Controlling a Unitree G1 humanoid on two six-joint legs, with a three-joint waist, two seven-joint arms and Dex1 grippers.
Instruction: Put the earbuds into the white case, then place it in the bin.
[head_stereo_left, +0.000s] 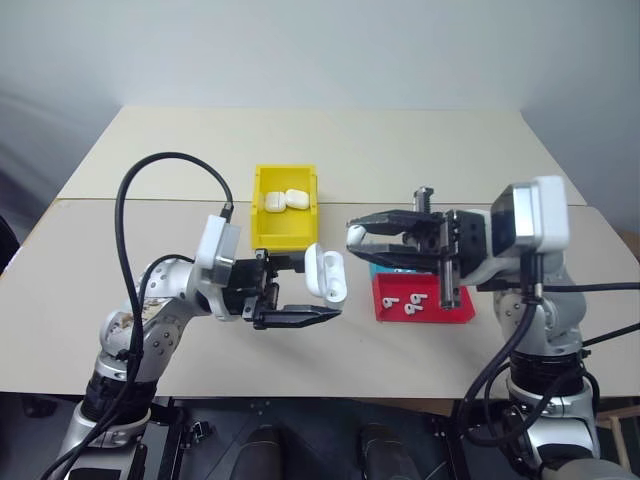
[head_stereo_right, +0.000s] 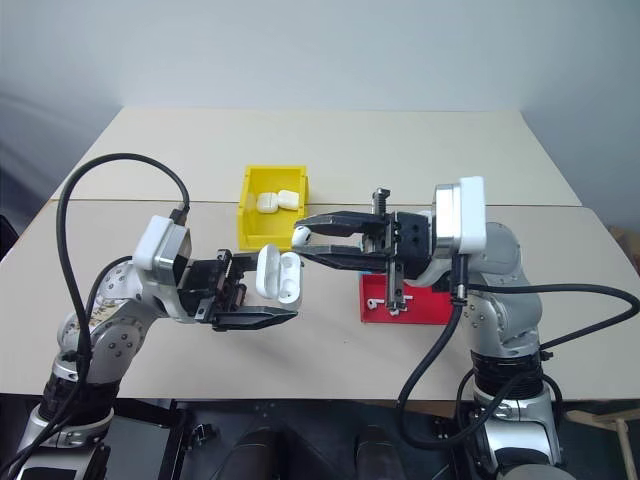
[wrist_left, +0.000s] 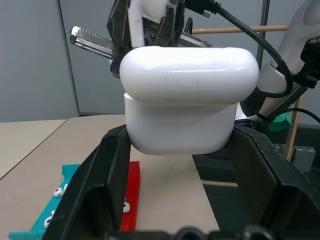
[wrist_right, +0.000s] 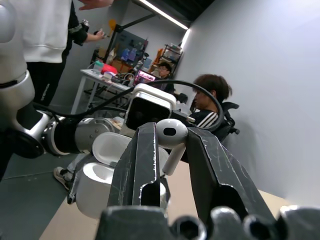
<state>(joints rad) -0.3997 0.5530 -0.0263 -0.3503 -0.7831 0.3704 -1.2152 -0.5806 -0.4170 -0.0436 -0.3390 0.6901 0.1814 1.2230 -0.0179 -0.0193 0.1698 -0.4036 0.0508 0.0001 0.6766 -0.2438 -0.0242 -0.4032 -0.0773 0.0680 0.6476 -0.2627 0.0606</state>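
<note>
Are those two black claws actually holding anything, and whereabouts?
Yes. The left tool clamps the open white case by its lower body. The right tool pinches an earbud by its head, stem hanging free.

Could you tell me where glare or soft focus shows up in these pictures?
Left wrist view: soft highlights streak the white case, sharp; the room behind is soft. Right wrist view: ceiling strip lights glare, the earbud carries a sheen. Left eye view: even light, faint shadows under the bin.
</note>
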